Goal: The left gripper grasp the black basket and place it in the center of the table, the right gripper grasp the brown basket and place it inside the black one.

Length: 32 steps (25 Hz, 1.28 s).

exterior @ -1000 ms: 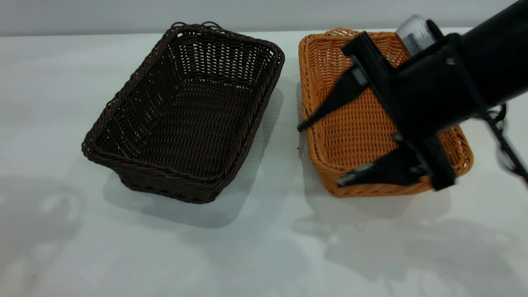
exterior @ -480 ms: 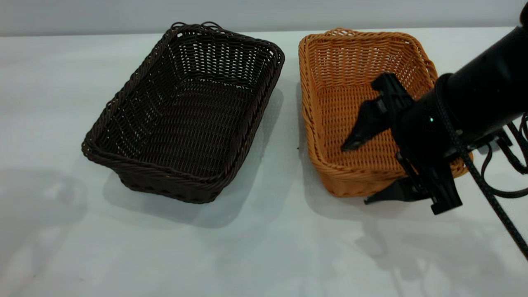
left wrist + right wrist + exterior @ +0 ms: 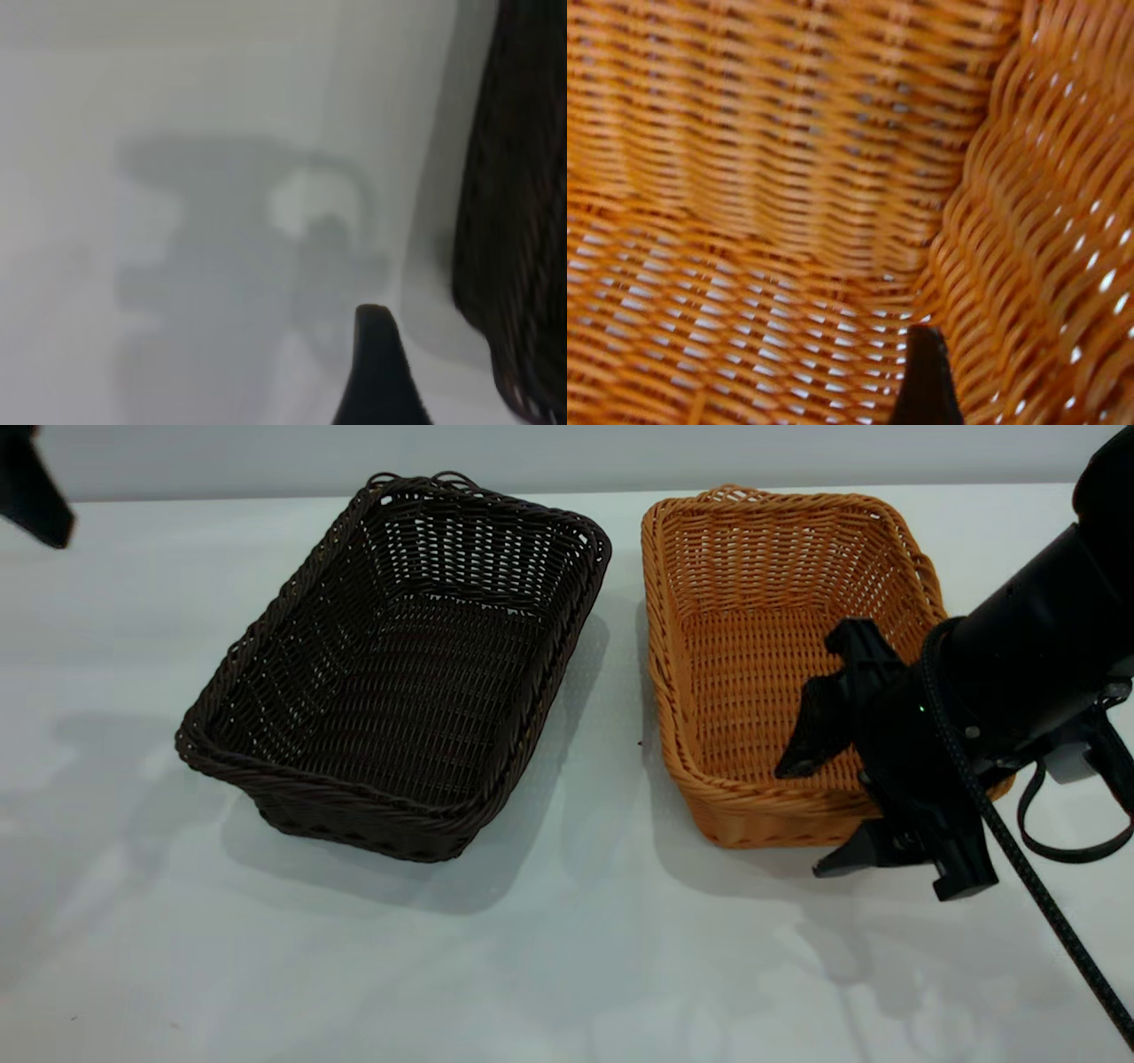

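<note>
The black basket (image 3: 399,664) stands on the white table (image 3: 567,957) left of centre. The brown basket (image 3: 788,655) stands beside it on the right. My right gripper (image 3: 804,821) is open and straddles the brown basket's near wall at its right end, with one finger inside and one outside. The right wrist view shows the inner fingertip (image 3: 926,381) against the brown basket's weave (image 3: 788,177). A black part of my left arm (image 3: 31,491) shows at the far left corner. The left wrist view shows one fingertip (image 3: 376,354) above bare table, with the black basket's side (image 3: 523,221) close by.
A gap of bare table (image 3: 620,717) separates the two baskets. The right arm's black cable (image 3: 1054,921) hangs over the table at the near right. A grey wall runs behind the table's far edge.
My right gripper has dropped from above the brown basket and shifted right, so its fingers now straddle the near wall. A part of my left arm has come into view at the far left.
</note>
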Tool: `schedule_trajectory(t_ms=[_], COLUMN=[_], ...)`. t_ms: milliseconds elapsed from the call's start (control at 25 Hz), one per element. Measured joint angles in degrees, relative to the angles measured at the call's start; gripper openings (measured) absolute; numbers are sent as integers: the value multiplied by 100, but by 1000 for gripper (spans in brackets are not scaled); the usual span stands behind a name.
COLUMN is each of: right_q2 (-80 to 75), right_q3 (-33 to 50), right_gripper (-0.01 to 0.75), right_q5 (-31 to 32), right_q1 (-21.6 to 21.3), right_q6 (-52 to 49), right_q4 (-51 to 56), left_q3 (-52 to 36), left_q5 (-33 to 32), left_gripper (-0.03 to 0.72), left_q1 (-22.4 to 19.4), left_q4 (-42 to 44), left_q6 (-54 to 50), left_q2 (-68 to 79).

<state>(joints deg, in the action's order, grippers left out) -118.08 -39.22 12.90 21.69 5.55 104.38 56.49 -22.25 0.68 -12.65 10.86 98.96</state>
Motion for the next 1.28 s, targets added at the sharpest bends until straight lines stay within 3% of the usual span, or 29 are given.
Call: schedule_trajectory(t_ms=[440,840,960,1160,1280], right_q2=[-13,-13,-13,-13,2], right_q3=[0,0,0,-19,-45], right_gripper=[489,479,411,167,73], right_q5=[0,-212,-310,-356,-390], right_q1=[0,0,0,0,-36], right_q6=[-15,-15,-15,-22,-42], right_q4=[2,2,2,38,55], left_q3=[1805,2234,2234,2238,2245], left_q5=[-526,-375,-281,-261,-250], left_gripper=[461,442,356,100,74], left_q1=[652,1056,1094,1094,1094], left_q4=[2,2,2,13,13], left_q6=[94,152,152,173,280], left_q2=[2066,3017,3237,3321,3321])
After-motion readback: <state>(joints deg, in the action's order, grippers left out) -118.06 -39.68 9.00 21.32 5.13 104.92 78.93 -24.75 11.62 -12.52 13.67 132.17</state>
